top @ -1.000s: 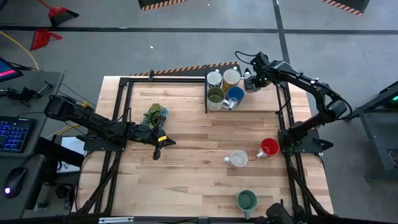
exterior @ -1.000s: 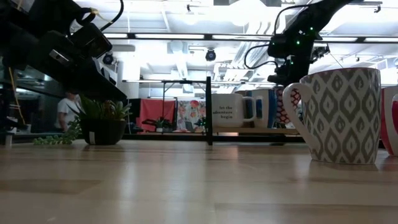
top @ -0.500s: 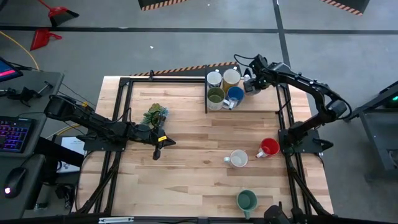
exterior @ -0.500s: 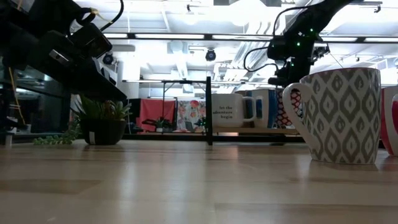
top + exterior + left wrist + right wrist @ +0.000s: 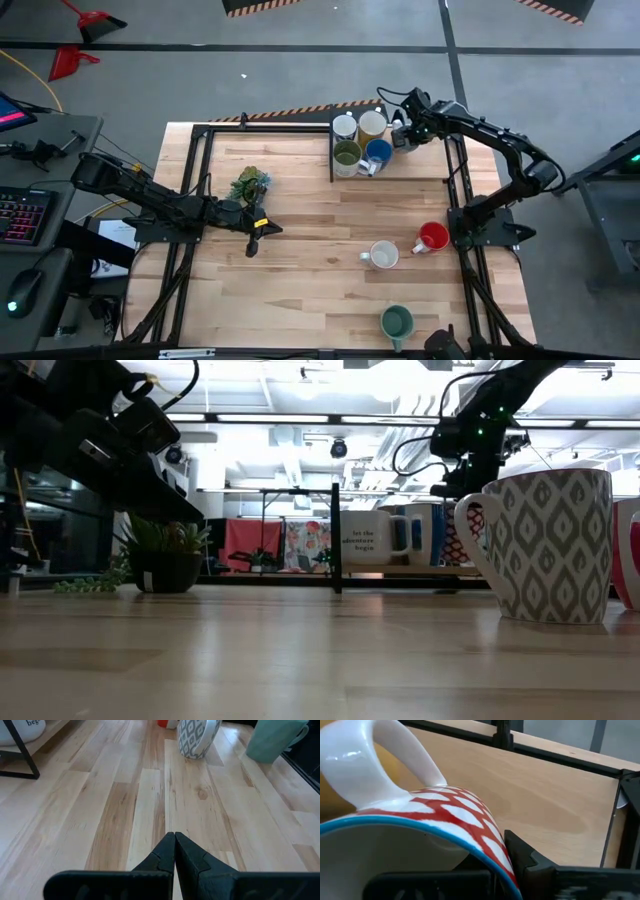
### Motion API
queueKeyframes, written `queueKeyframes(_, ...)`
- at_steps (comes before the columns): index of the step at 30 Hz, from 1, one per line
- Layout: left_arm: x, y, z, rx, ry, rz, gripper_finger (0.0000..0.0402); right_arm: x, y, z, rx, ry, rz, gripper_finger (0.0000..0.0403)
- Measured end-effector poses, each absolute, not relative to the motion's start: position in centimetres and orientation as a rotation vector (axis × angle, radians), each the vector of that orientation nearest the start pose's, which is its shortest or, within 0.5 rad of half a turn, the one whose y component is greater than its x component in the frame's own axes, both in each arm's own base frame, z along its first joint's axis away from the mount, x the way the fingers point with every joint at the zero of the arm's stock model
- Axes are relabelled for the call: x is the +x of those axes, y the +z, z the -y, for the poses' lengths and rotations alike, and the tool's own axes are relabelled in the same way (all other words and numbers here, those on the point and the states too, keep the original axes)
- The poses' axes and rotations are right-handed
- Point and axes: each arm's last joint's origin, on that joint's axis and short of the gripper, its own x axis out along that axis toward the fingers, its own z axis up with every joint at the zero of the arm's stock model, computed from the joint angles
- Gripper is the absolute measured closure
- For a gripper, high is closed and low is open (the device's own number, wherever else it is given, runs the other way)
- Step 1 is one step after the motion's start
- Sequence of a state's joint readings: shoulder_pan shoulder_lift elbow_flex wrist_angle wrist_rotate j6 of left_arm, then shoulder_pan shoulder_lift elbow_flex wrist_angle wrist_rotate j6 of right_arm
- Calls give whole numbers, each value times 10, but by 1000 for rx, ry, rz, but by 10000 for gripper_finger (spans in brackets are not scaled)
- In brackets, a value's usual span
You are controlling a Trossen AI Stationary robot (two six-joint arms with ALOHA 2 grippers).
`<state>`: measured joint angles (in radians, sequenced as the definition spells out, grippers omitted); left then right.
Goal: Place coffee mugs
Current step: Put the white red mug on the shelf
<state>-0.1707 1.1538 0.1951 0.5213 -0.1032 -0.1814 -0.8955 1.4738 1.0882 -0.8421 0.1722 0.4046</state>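
Eight mugs in sight: four stand in the black rack (image 5: 333,150) at the table's far edge, three stand loose on the wooden table (image 5: 300,250), and one more is in the right gripper's grip
Rack contents: white mug (image 5: 344,127); cream mug (image 5: 372,124); olive green mug (image 5: 346,155); blue mug (image 5: 379,153) (all packed touching one another)
Right gripper (image 5: 403,130): just beside the cream mug at the rack's right side; its fingers are clamped on the rim of a red-and-white patterned mug (image 5: 420,835), whose white handle and blue lip fill the right wrist view
Left gripper (image 5: 252,240): low over bare boards in the table's left half; its fingers are pressed together with nothing between them
Loose mugs: grey patterned mug (image 5: 383,255) and red mug (image 5: 432,238) near each other on the right; teal green mug (image 5: 396,323) well apart by the near edge
Plant sprig (image 5: 249,184): left of the rack, near the left arm
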Motion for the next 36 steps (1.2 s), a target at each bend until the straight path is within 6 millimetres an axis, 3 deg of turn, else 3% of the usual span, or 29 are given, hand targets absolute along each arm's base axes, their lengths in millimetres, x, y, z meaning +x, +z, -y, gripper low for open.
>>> queueKeyframes(23, 188, 138, 29, -119, -27, -439, 401, 169, 239, 218, 805, -1146, -1012, 402)
queueKeyframes(36, 188, 138, 30, -122, -43, -441, 402, 169, 239, 218, 790, -1150, -1013, 367)
